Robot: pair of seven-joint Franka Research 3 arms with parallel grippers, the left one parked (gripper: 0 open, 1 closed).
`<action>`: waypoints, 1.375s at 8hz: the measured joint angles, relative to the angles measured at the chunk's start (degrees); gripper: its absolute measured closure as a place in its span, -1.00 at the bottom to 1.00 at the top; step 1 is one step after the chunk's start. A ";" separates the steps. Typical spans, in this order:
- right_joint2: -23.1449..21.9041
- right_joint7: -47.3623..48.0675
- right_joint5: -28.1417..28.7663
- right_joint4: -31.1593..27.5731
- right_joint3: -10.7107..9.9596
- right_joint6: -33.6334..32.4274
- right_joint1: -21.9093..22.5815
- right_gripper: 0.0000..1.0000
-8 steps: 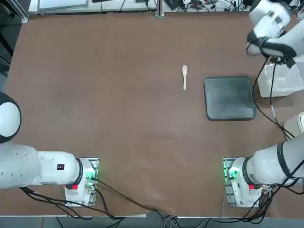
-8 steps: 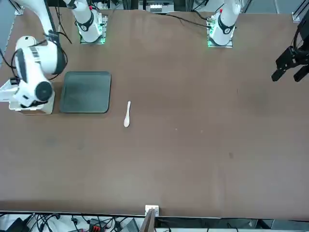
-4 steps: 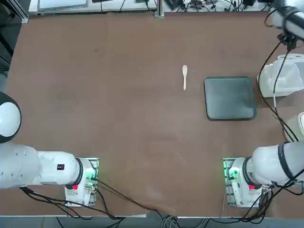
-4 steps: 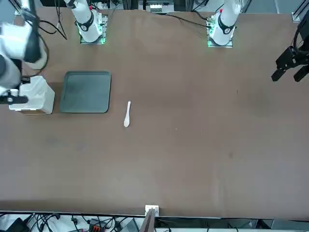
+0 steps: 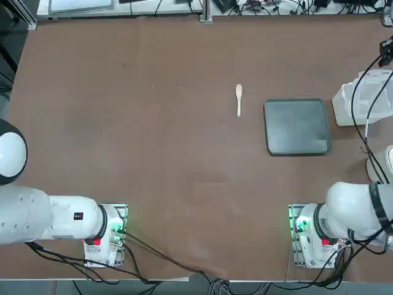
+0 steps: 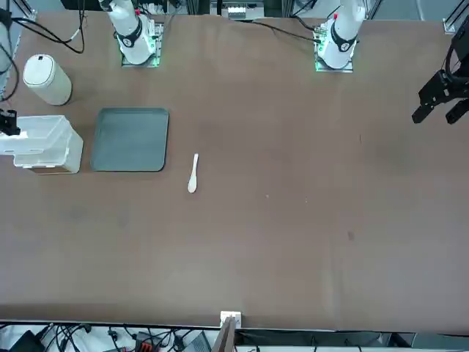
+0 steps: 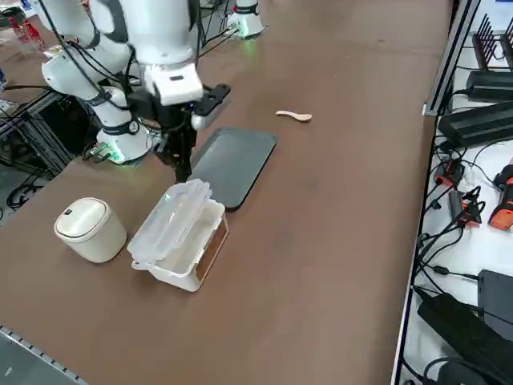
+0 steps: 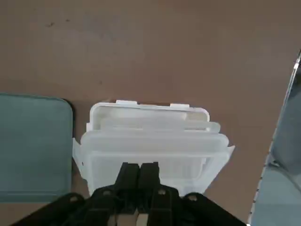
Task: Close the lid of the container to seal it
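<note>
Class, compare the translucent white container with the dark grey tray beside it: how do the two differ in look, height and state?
The container is translucent white; the tray is opaque dark grey. The container stands tall, a box with walls, while the tray lies low and flat. The container has a lid resting on it, apparently askew; the tray has none. Both are rectangular with rounded corners and sit on the brown table.

A dark grey tray [image 5: 297, 126] lies flat on the brown table [image 5: 153, 141] — a pale spoon [image 5: 239, 99] rests apart from it. A round whitish cup [image 7: 88, 229] (lidded) stands near the table's edge.
</note>
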 joint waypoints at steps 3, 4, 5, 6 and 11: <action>1.07 -1.91 1.09 -4.86 -0.04 7.42 -2.68 0.97; 1.97 -2.12 1.39 -5.46 -0.04 9.02 -3.01 0.97; 2.78 -2.16 1.47 -5.90 -0.04 10.66 -3.11 0.97; 3.28 -2.16 1.49 -6.25 -0.02 11.91 -3.12 0.97; 6.57 -2.61 1.78 -6.57 0.03 16.81 -3.16 0.97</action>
